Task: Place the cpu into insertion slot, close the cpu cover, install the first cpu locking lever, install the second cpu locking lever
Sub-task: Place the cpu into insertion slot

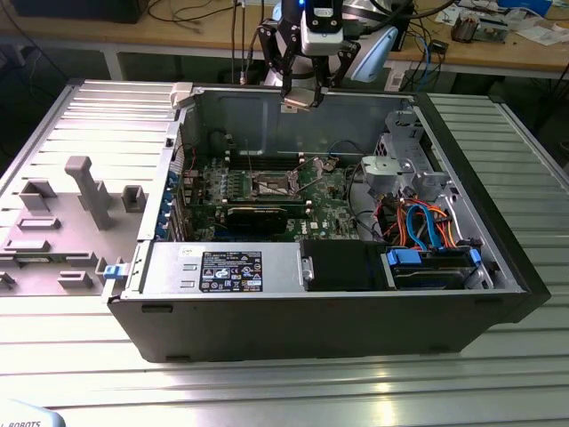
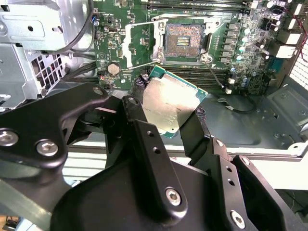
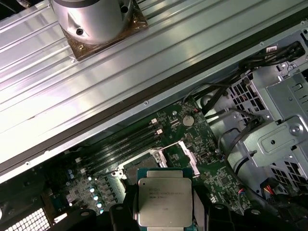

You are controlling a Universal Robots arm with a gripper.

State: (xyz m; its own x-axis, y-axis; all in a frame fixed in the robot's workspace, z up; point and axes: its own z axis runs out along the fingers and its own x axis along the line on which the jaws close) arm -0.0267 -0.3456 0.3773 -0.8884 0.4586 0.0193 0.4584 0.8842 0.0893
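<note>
The tool [image 2: 169, 98] clamps the cpu [image 2: 166, 111] above the board [image 2: 108, 41], well apart from the bare slot [image 2: 185, 41]; placing, closing and locking are all yet to do

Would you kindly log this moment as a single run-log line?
pincer: shut on cpu | location: above computer case | insertion slot: empty

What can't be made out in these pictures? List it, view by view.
1. Exterior view: the insertion slot is too small to show its contacts, and what the gripper holds is too small to tell.
2. First wrist view: the slot's near side is hidden behind the cpu.
3. Second wrist view: the cpu's gripped edges are covered by the fingers.
4. Both wrist views: the cpu's underside faces away.
</note>
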